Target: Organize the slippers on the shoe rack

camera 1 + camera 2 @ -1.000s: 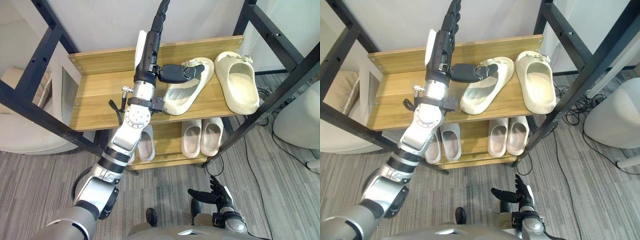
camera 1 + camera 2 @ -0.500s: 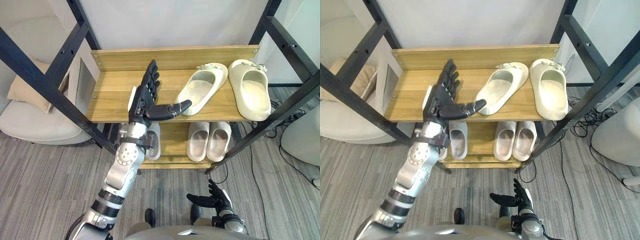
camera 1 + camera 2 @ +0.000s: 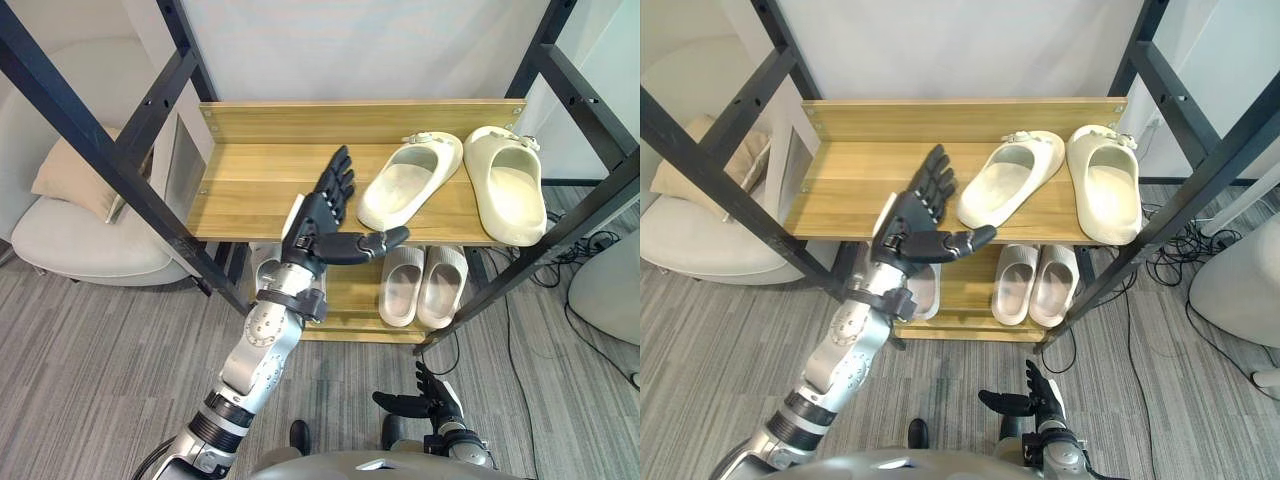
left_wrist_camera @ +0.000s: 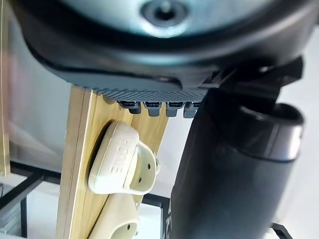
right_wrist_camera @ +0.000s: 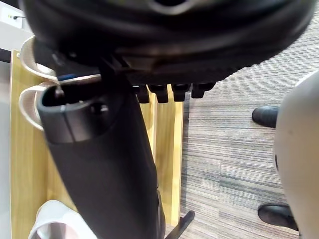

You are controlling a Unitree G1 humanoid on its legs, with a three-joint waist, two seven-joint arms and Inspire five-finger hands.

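Two cream slippers lie on the top shelf (image 3: 250, 190) of the wooden rack: one (image 3: 405, 185) lies slanted, its toe towards the shelf's back, and the other (image 3: 510, 180) lies straight at the right end. My left hand (image 3: 322, 222) hovers open before the shelf's front edge, left of the slanted slipper and clear of it, thumb pointing right. A pale pair (image 3: 420, 288) stands on the lower shelf. My right hand (image 3: 425, 402) hangs open low above the floor. The left wrist view shows both cream slippers (image 4: 117, 159) past straight fingers.
Black metal frame posts (image 3: 120, 170) cross in front of the rack on both sides. A cushioned seat (image 3: 80, 225) stands at the left, a white rounded object (image 3: 610, 290) at the right. Another pale slipper (image 3: 266, 272) lies on the lower shelf behind my left arm.
My left hand has let go of the slanted slipper and drawn back from the shelf to its front edge. The camera has shifted too.
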